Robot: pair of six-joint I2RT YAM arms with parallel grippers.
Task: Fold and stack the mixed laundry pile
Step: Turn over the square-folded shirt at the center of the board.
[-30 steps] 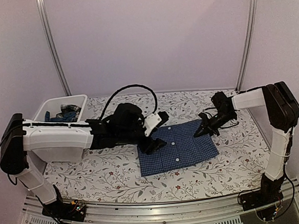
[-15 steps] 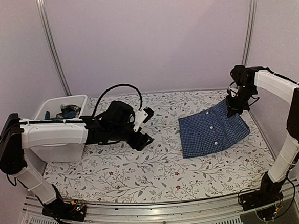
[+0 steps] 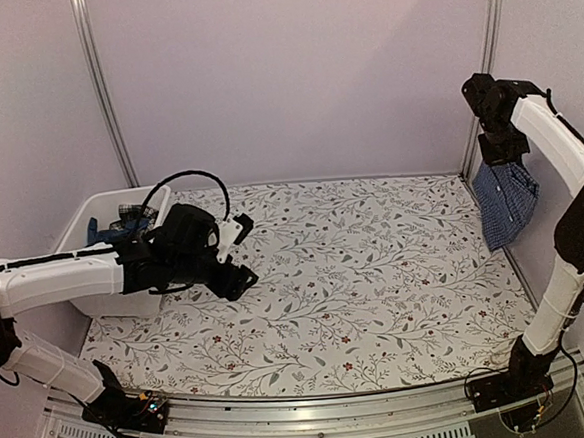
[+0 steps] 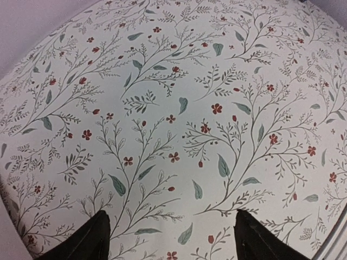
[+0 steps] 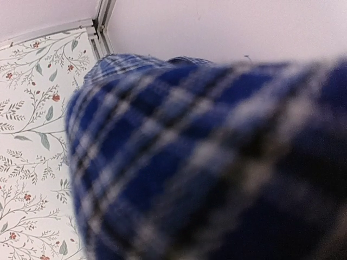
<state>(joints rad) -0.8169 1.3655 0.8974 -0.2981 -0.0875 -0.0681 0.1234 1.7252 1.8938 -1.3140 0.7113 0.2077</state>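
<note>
Soft checked cloth shirt (image 3: 506, 202), matt floral-print tablecloth (image 3: 376, 273), smooth white plastic tub (image 3: 89, 205), dull metal rail (image 3: 315, 403)

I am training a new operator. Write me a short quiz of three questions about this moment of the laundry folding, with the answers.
1. True or false: the checked shirt lies flat on the floral tablecloth.
2. The left tool is: A) shut on a garment; B) open and empty above the tablecloth; C) inside the white tub.
3. Where do the remaining garments lie?

Key:
1. False: it hangs in the air from the right tool, which is shut on it, at the far right corner.
2. B.
3. In the white tub, at the far left.
</note>
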